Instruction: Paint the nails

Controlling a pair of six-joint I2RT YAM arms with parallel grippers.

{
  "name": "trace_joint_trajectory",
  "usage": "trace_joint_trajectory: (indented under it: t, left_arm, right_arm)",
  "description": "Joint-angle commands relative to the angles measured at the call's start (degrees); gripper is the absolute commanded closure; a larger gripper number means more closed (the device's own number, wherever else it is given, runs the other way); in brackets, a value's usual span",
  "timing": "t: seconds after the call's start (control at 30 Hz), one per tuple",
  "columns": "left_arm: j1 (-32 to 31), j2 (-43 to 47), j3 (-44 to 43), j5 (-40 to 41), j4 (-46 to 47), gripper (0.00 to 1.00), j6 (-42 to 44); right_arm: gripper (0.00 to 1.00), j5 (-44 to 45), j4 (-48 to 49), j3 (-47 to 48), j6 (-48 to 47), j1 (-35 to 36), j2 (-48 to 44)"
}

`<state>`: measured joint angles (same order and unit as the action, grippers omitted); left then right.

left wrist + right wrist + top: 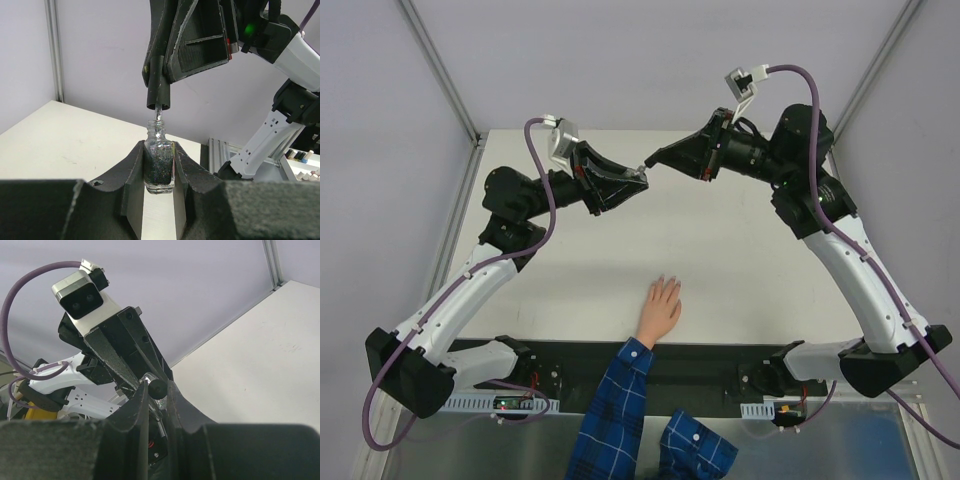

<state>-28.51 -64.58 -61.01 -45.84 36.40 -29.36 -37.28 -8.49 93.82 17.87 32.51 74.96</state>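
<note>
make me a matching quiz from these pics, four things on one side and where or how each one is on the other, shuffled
Things:
1. bottle
2. black cap
3. hand
4. sleeve

States:
a. blue plaid
b. clamped in the right pincer
c. lying flat on the table
d. clamped in the left pincer

Pairs: 1-d, 2-b, 3-c, 4-a

The bottle is seen as clear, glossy glass. Above the bottle a matt black plastic cap is seen; below it, the table is smooth and matt.
</note>
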Motion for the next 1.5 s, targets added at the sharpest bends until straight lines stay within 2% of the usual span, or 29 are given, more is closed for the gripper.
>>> trace_joint_trajectory:
  t: [0.0,1.27,1.37,1.47]
  left_arm:
    - [-0.1,2.1,0.4,0.8,2.2,1.0,0.6]
    - [-0.1,3.5,1.1,2.6,0.4,1.0,2.5]
    - [-0.1,4.6,1.2,4.8,-1.9,1.0,4.4]
    - [0.7,6.1,1.6,5.2,-2.6,1.0,5.0]
  right_arm:
    - [0.99,-0.1,5.1,-0.7,1.0,0.1,-2.8]
    - [0.99,2.2,7.5,-4.1,3.1,-2.5,-6.0]
    - [1.0,2.4,5.3,-4.2,2.4,-4.5,-6.5]
    - [1.0,3.6,-0.5,-4.5,-2.4,-5.9,-8.2]
